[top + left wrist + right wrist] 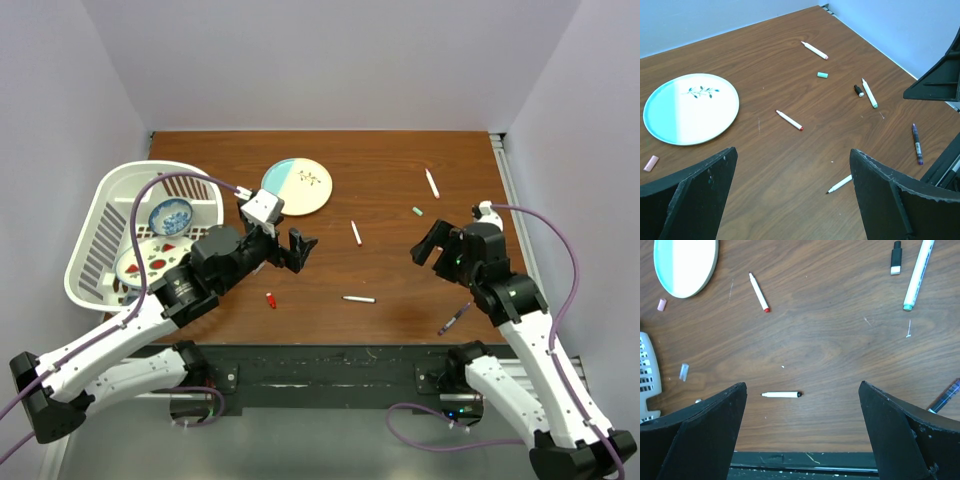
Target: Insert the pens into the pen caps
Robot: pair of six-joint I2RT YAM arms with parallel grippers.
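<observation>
Four white pens lie on the brown table: a far one (pixel 432 183), a red-tipped one (pixel 356 232), a black-tipped one (pixel 358 299) and a green-ended one (pixel 870 93). A dark purple pen (pixel 455 318) lies near the front right. Loose caps are a green one (pixel 417 212), a red one (pixel 271 300), a black one (pixel 858 90) and a pink one (pixel 651 163). My left gripper (pixel 298 248) is open and empty above the table, left of the red-tipped pen. My right gripper (pixel 432 245) is open and empty, above the table, right of the black-tipped pen (pixel 781 395) and farther back.
A white and turquoise plate (pixel 298 186) sits at the back centre. A white basket (pixel 110 215) with bowls stands at the left. The table's front edge (pixel 805 454) shows below my right gripper. Walls close in the left, back and right.
</observation>
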